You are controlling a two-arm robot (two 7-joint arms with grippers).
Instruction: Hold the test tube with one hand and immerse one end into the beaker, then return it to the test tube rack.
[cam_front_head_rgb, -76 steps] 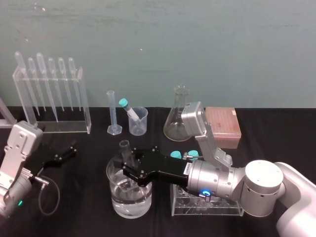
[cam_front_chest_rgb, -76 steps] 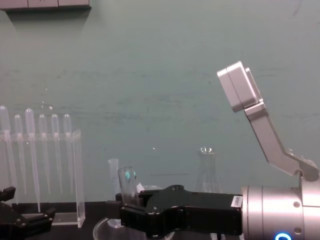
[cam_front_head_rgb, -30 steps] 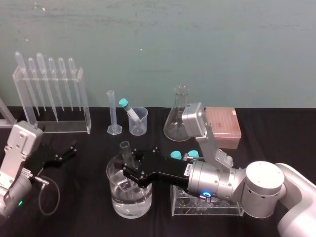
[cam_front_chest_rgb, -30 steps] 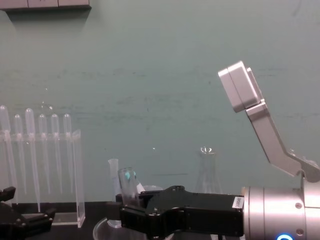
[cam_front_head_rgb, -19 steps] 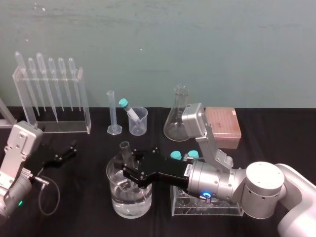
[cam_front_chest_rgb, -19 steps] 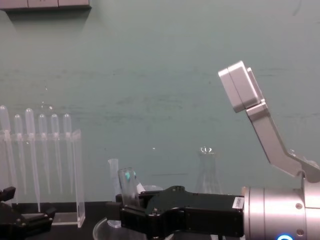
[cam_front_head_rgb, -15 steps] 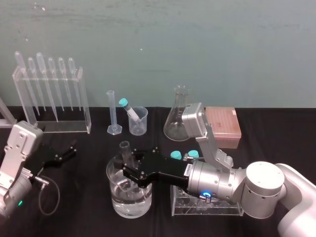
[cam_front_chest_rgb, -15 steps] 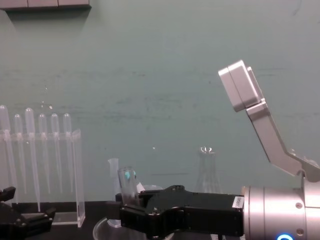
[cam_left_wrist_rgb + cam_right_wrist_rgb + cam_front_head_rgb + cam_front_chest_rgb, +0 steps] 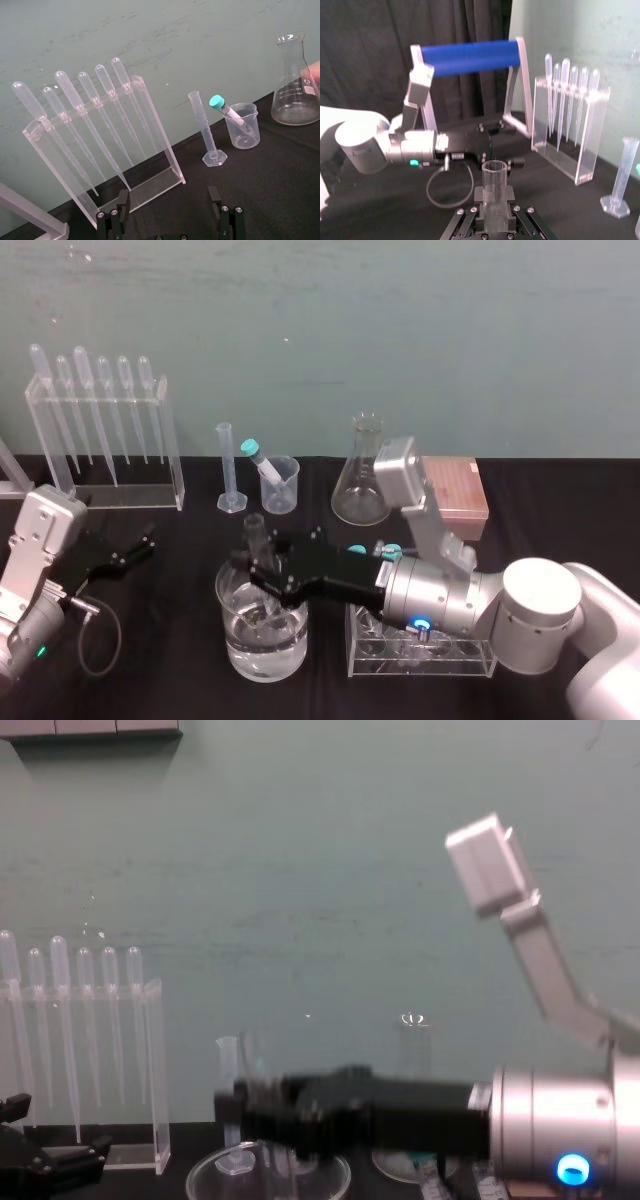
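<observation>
Test tube (image 9: 255, 538), clamped by the right gripper (image 9: 262, 575), is now raised higher over the big beaker, racking judged next; left gripper (image 9: 135, 548) parked open.

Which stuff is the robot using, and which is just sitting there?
Using: test tube, right gripper holding it, big water-filled beaker, test tube rack.
Just sitting: pipette stand, graduated cylinder, small beaker, conical flask, brown box, left gripper, parked far left.

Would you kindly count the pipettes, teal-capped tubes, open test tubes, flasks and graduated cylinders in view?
Pipettes: 6
Teal-capped tubes: 3
Open test tube, in the right gripper: 1
Conical flask: 1
Graduated cylinder: 1
Total: 12
</observation>
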